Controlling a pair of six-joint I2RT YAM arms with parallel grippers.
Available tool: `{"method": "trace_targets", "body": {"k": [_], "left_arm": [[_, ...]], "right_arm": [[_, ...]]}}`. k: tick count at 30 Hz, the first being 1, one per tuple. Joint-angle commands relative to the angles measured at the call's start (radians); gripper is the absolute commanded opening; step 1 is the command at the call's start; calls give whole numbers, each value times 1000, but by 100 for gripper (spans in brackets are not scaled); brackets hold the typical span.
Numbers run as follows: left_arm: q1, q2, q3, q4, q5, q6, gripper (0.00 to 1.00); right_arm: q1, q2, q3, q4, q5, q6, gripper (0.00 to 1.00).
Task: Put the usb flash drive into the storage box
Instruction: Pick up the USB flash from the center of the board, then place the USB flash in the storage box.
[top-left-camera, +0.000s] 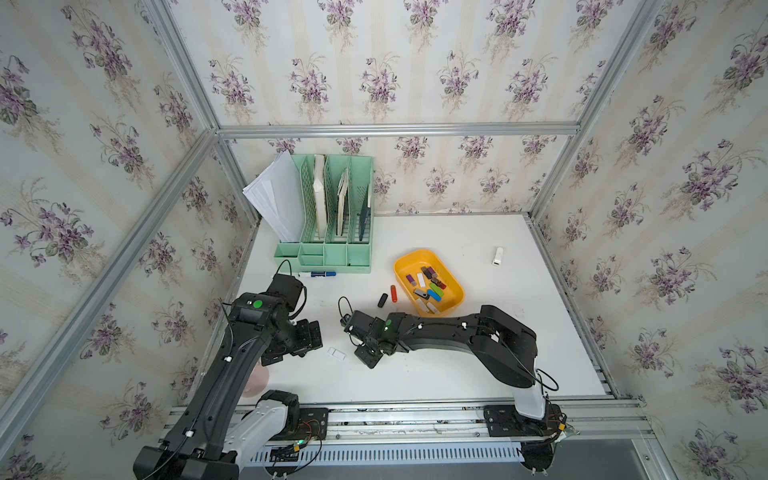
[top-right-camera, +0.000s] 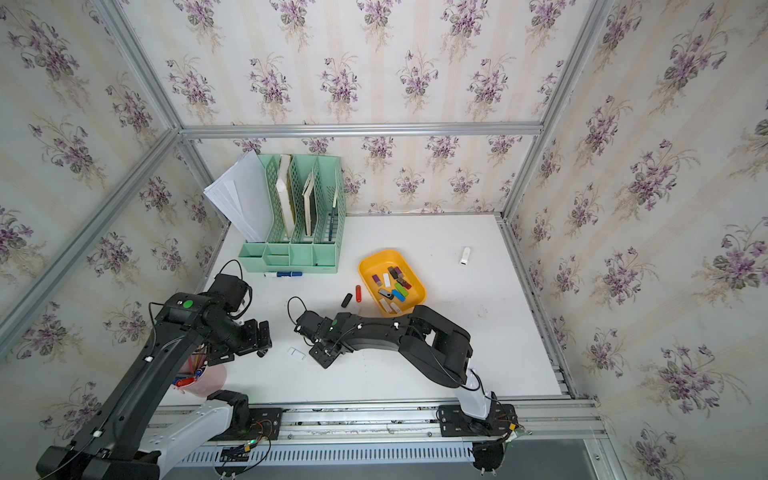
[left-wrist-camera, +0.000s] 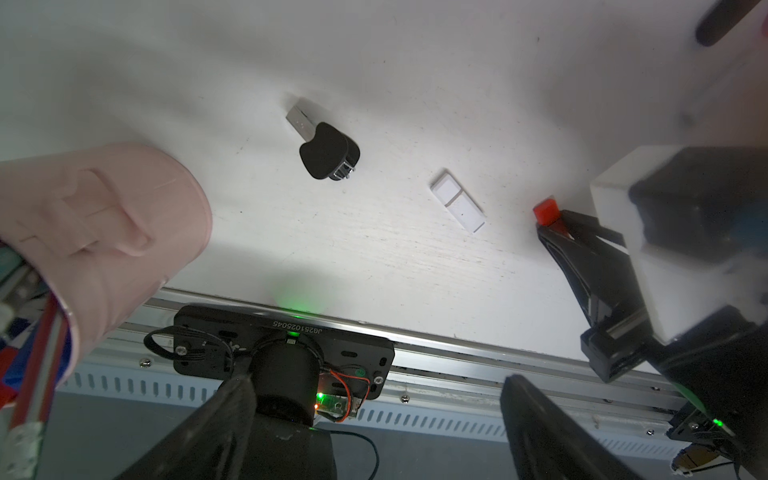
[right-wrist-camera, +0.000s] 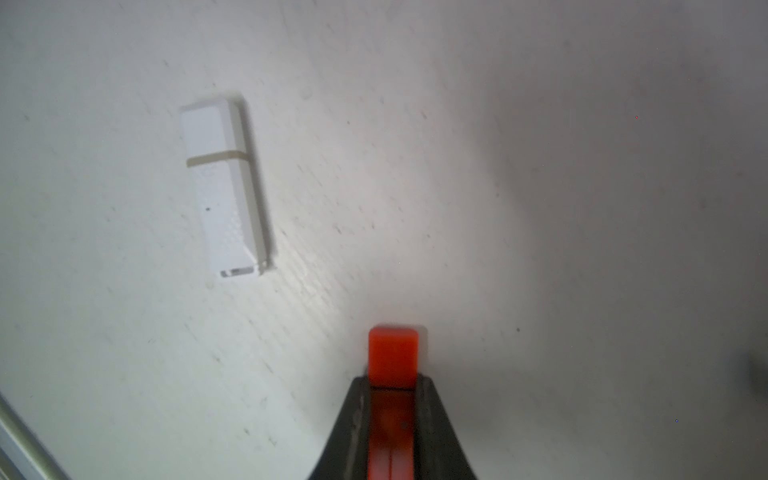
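Top views high overhead on whole table (top-left-camera: 457, 374), wrist views close, low, seemingly sharing white drive (left-wrist-camera: 457, 202)

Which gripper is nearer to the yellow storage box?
Right. The right gripper, closed on a red flash drive, is off the near left corner of the storage box; the open left gripper is farther left, past the white flash drive.

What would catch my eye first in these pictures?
The yellow storage box mid-table, littered with colourful flash drives, stands out most. Near the front, the right tool grips an orange flash drive, a white flash drive lying beside it. A mint-green file organizer stands at the back left.
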Motion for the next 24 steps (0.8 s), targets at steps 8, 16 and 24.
{"method": "trace_targets", "body": {"k": [8,16,24], "left_arm": [[2,6,-8,7,13,13,97],[2,28,-18,37,40,16,97],[1,73,28,58,48,25,97]], "right_arm": [[-29,-48,39,-75,55,0,15],[-167,-141,62,-133,106,-56,13],[-383,-198,79,-134,114,-141,12]]}}
